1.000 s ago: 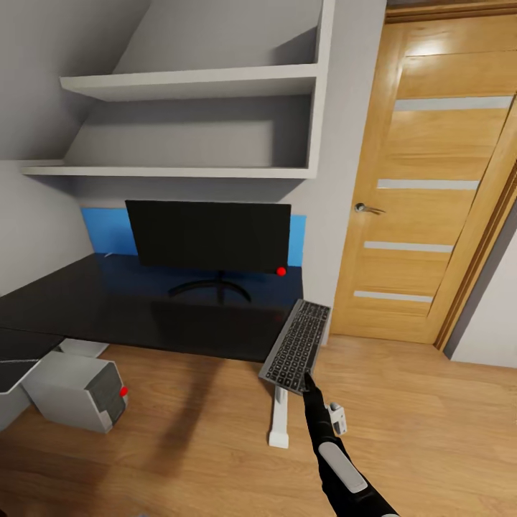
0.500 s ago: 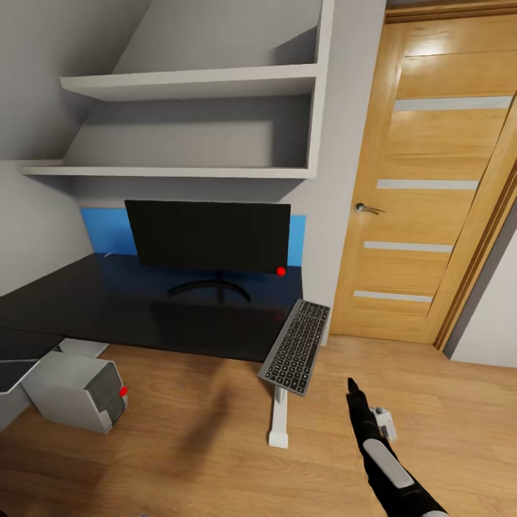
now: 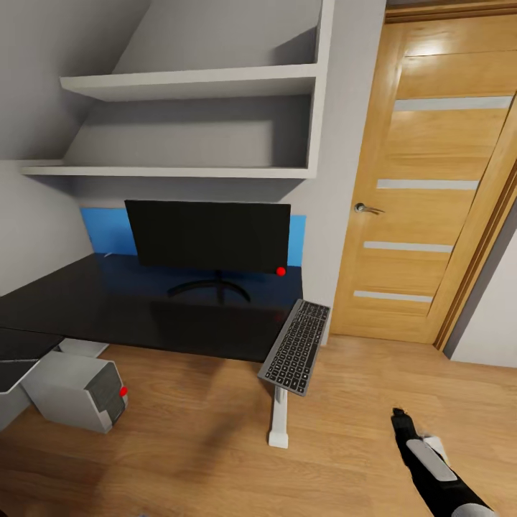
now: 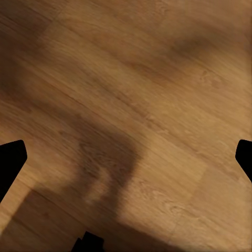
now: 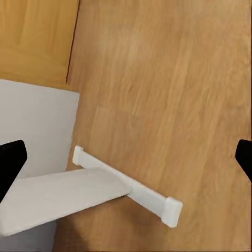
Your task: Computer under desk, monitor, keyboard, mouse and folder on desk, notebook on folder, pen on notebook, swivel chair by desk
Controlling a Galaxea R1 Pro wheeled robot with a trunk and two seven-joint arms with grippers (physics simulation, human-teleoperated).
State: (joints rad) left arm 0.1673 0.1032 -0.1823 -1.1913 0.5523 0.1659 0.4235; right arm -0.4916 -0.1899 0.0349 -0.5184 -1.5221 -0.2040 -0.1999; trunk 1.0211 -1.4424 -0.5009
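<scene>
The monitor [image 3: 208, 235] stands at the back of the glossy black desk [image 3: 108, 309]. The grey keyboard [image 3: 296, 347] lies at the desk's right end, its near end sticking out past the front edge. The light-grey computer [image 3: 75, 389] sits on the floor below the desk's left part. My right gripper [image 3: 399, 418] hangs low over the floor, to the right of the keyboard and apart from it. Its fingers stand wide apart in the right wrist view [image 5: 126, 157], open and empty. My left gripper [image 4: 126, 157] is open over bare wood floor.
The desk's white leg and foot [image 3: 278, 420] stand below the keyboard; the foot [image 5: 128, 185] also shows in the right wrist view. An oak door [image 3: 424, 187] is at the right. White shelves [image 3: 194, 82] hang above the desk, and a blue panel [image 3: 108, 231] lies behind the monitor.
My right arm has drawn back from the keyboard's near end, down and to the right. The keyboard has stayed on the desk's right end.
</scene>
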